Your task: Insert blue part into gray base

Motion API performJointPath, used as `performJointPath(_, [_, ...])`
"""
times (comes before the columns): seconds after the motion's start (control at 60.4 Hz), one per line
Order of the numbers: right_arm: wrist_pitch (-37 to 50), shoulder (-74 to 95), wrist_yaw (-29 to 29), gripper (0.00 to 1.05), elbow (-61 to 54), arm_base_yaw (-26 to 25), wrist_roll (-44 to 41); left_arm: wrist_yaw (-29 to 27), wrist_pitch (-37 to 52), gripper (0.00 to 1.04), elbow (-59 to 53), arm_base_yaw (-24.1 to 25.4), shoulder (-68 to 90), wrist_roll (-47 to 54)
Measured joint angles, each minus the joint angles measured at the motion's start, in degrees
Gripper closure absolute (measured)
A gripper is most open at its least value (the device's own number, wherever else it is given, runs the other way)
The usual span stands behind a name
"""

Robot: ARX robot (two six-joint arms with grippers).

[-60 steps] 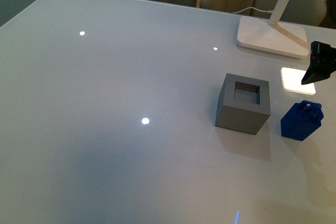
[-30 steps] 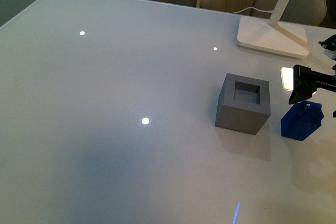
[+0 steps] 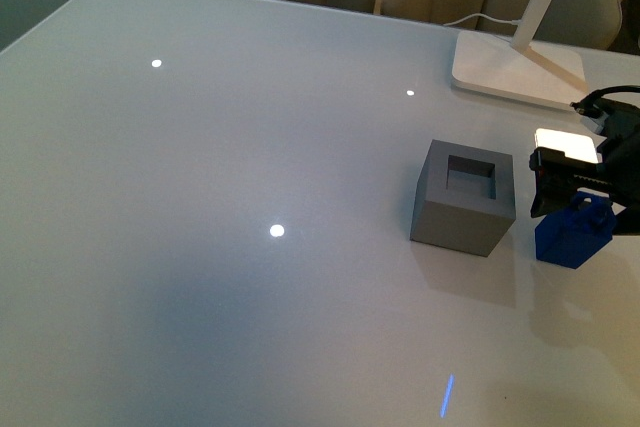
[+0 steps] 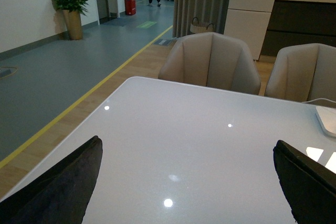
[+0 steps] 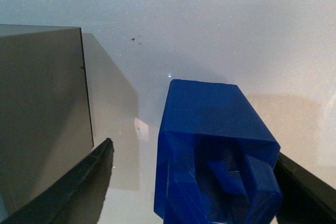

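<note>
My right jaws stand spread, one on either side of the blue part (image 5: 210,145), which sits on the desk (image 3: 250,167) with its knob up. Just beside it is the gray base (image 3: 463,209), square hole facing up. Farther back, the white lamp foot (image 3: 515,72). My left jaws gape wide above the desk.

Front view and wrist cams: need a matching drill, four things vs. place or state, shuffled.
1. blue part
2. gray base
3. lamp foot
4. left gripper

A. white, at the far side of the table
B. standing between the open fingers of the right gripper
C. empty square hole in its top
D. open, nothing between its fingers

Pairs: 1-B, 2-C, 3-A, 4-D
</note>
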State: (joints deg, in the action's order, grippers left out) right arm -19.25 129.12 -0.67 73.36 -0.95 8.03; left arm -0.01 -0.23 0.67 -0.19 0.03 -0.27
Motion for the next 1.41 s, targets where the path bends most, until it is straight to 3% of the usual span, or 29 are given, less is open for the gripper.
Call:
performJointPath(0.066, [-0.17, -0.02, -0.28, 0.43, -0.04, 0.2, 0.22, 0.0, 0.0, 0.07, 0.0, 0.0, 0.0, 0.0])
performJointPath(0.215, [-0.74, -1.31, -0.5, 0.59, -1.27, 0.15, 0.37, 0.0, 0.0, 0.07, 0.0, 0.0, 0.0, 0.0])
performJointPath(0.728, [-6.67, -15.93, -2.16, 0.59, -2.43, 1.33, 2.38, 0.0, 0.0, 0.07, 0.0, 0.0, 0.0, 0.0])
performJointPath(1.093, [-12.39, -13.6, 0.04, 0.59, 8.7, 9.38, 9.16, 0.0, 0.0, 0.07, 0.0, 0.0, 0.0, 0.0])
performJointPath(1.407, [-12.39, -10.78, 0.68, 0.59, 10.27, 14.14, 12.52, 0.0, 0.0, 0.07, 0.0, 0.0, 0.0, 0.0])
